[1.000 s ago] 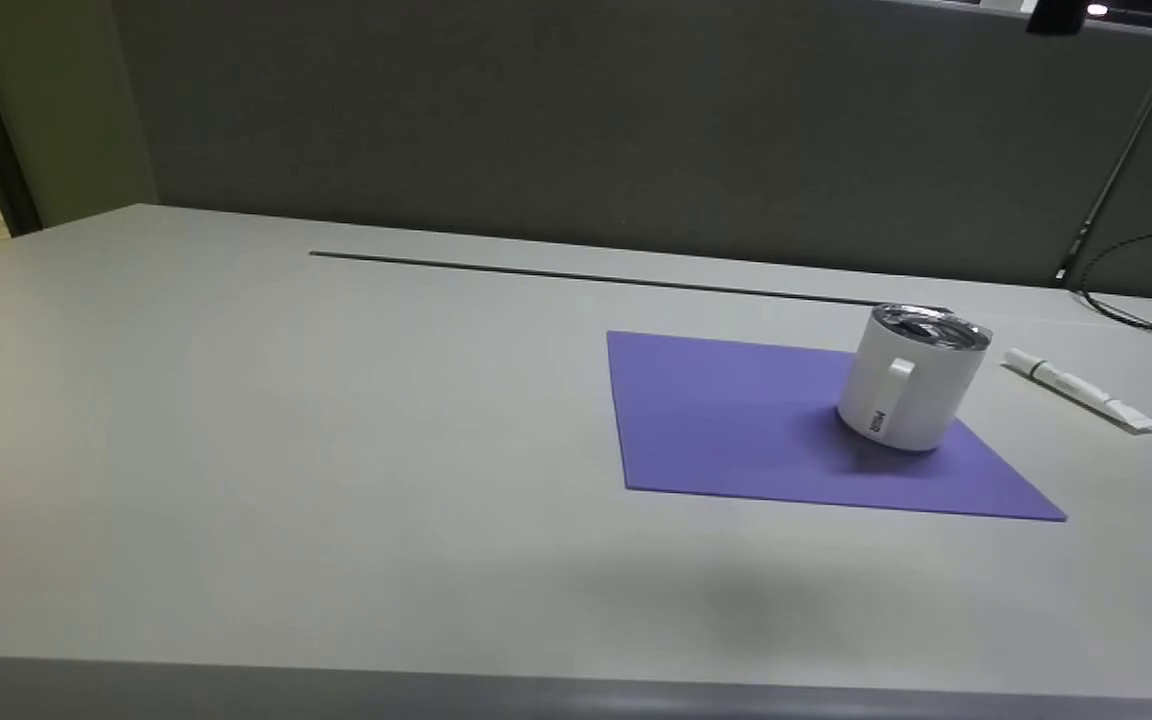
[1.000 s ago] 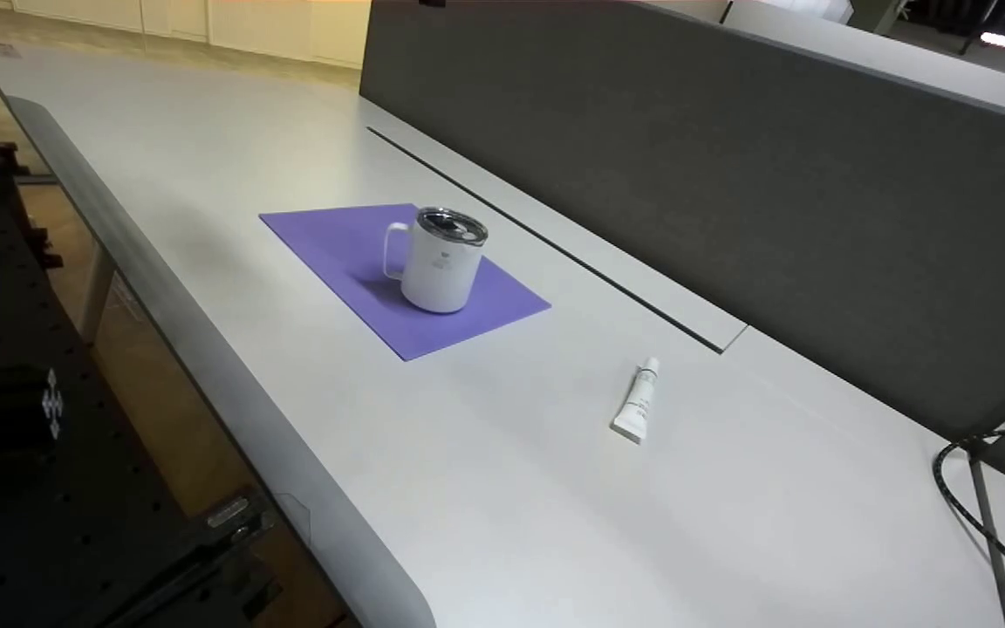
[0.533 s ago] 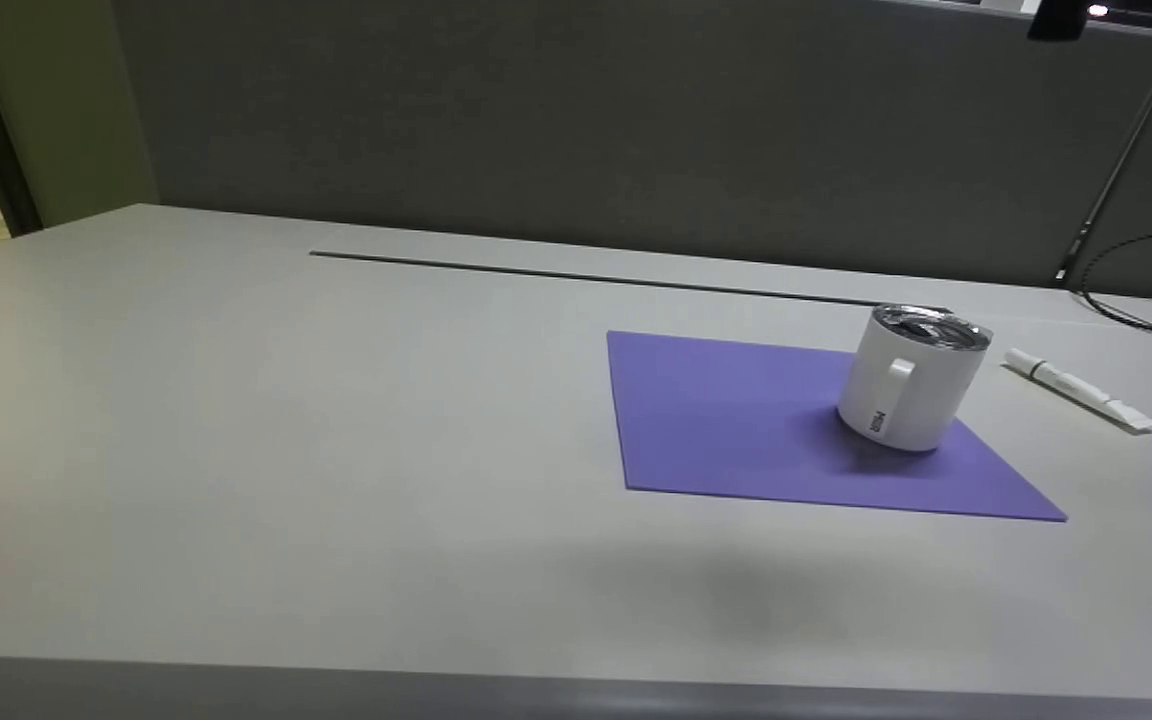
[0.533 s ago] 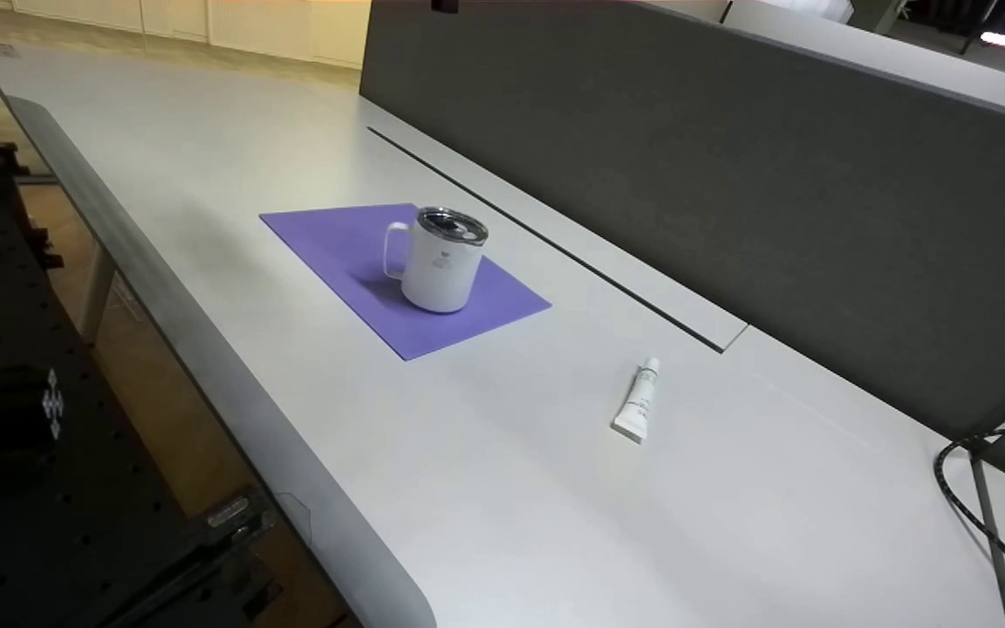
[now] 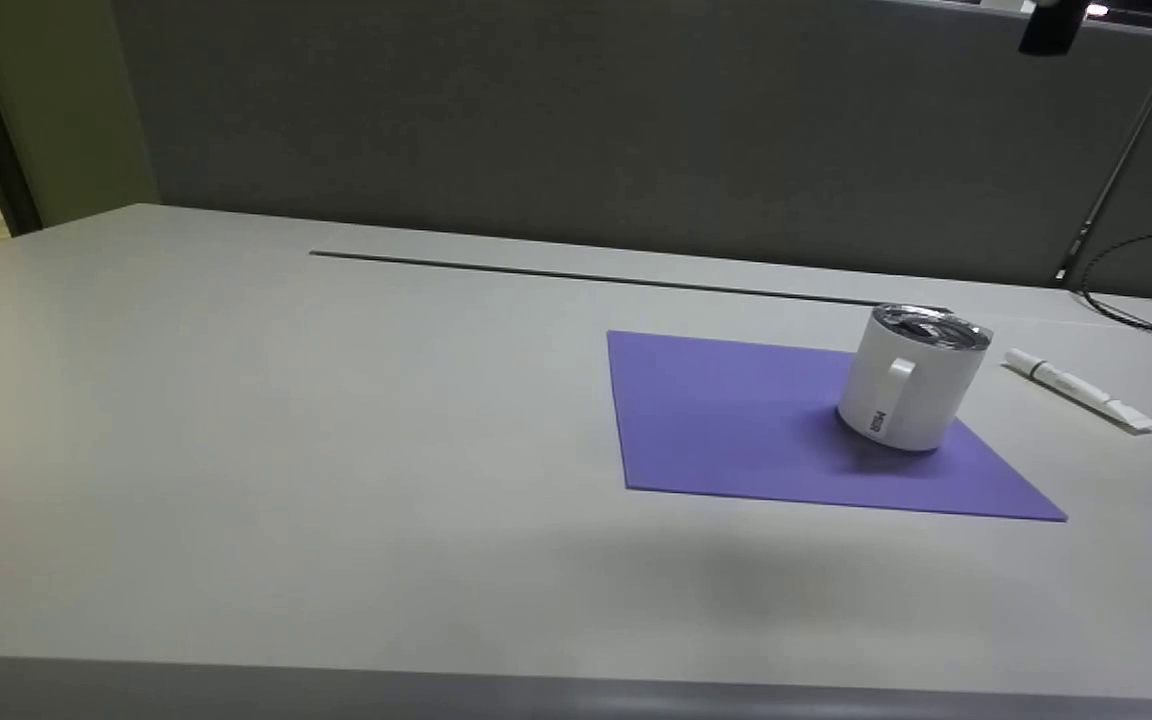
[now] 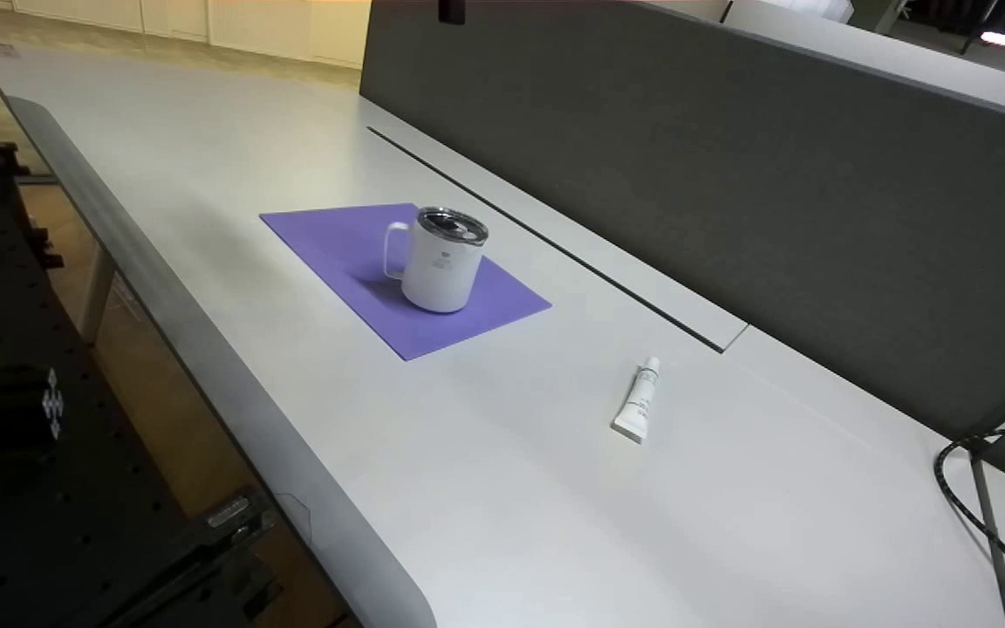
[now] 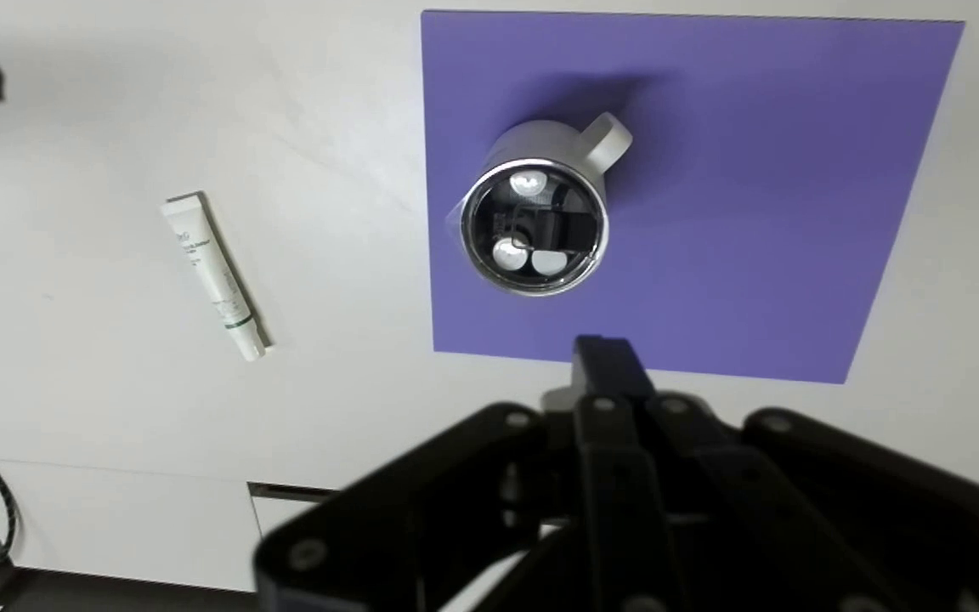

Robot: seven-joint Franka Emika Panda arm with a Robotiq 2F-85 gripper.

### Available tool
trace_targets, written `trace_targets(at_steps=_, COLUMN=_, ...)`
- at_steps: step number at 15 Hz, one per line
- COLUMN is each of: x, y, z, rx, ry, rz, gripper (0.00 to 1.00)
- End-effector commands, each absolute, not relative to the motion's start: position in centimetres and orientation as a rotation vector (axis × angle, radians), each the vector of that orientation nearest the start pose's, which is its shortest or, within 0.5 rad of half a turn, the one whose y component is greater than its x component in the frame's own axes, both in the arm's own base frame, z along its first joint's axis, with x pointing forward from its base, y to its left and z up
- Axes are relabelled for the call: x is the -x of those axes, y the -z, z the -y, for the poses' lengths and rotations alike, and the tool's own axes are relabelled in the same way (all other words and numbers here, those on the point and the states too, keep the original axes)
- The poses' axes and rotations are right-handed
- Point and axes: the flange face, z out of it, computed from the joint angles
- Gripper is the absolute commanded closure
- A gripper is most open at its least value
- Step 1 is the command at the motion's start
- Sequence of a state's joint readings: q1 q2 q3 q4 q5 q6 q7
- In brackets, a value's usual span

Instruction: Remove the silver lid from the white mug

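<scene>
The white mug stands upright on a purple mat in both exterior views [image 5: 931, 392] [image 6: 440, 277], and in the wrist view [image 7: 532, 140]. The silver lid sits on its rim in both exterior views [image 5: 933, 328] [image 6: 453, 227]. In the wrist view the lid [image 7: 534, 228] has a shiny rim and a dark centre with bright reflections. My gripper [image 7: 602, 342] is shut and empty, its fingertips together, apart from the mug. Only a dark tip of the gripper shows at the top edge in both exterior views [image 5: 1053, 30] [image 6: 451, 10], high above the table.
The purple mat [image 5: 716, 420] lies under the mug. A white tube [image 7: 213, 276] lies on the table beside the mat. A grey partition [image 6: 729, 157] runs along the table's back edge. A black cable [image 6: 982, 523] lies by the partition.
The dark gripper tip has come lower in both exterior views, so the gripper has moved down. The mug, the lid, the mat and the tube have not moved.
</scene>
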State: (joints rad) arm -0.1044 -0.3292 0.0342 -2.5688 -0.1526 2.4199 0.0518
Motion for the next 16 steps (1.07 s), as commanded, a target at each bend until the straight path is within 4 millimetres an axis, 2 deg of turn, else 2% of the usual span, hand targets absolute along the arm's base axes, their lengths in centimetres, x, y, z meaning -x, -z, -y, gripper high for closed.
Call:
trace_targets(at_steps=1, x=-46.4, y=-36.5, z=4.7, rx=3.272, ry=0.306, rz=-0.055, gripper=1.0)
trace_targets(at_steps=5, x=-48.5, y=-31.9, z=5.6, rx=3.267, ry=0.299, rz=-0.048, gripper=1.0)
trace_targets(at_steps=9, x=-49.3, y=-27.8, z=5.8, rx=3.259, ry=0.21, rz=-0.074, gripper=1.0)
trace_targets(at_steps=12, x=-49.6, y=-25.8, z=6.0, rx=3.25, ry=0.152, rz=-0.098, gripper=1.0)
trace_targets(at_steps=16, x=-49.6, y=-24.3, z=6.1, rx=3.239, ry=0.111, rz=-0.114, gripper=1.0)
